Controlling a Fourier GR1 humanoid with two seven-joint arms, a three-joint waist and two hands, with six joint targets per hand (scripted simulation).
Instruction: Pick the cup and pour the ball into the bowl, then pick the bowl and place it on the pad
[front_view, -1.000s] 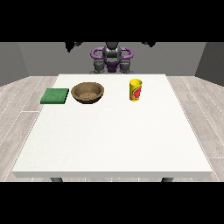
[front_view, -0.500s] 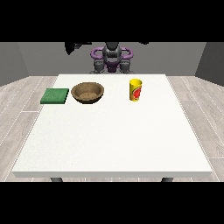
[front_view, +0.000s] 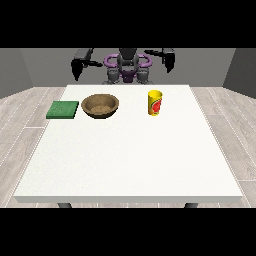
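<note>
Hanging raised beyond the far edge of the table (front_view: 130, 165), at shoulder height: the hand at the view's right (front_view: 169, 59) and the hand at the view's left (front_view: 77, 68). Holding nothing, touching nothing; not possible to tell whether open or closed on either side.

Standing upright on the far right part of the table, well apart from both hands: the cup (front_view: 155, 102), yellow with a red mark. Not seeing the ball, presumably inside. Sitting to the cup's left, with a clear gap between: the bowl (front_view: 100, 106), brown, opening upward. Lying just left of the bowl: the pad (front_view: 63, 109), green and flat.

Judging the task as not yet begun, with reaching for the cup as the likely first step.

Risking, from here:
- knocking the cup over by coming down on its rim rather than alongside, and spilling the ball onto the table;
- tipping too early or short of the bowl, sending the ball rolling away;
- nudging the bowl while pouring, shifting it against the pad.
</note>
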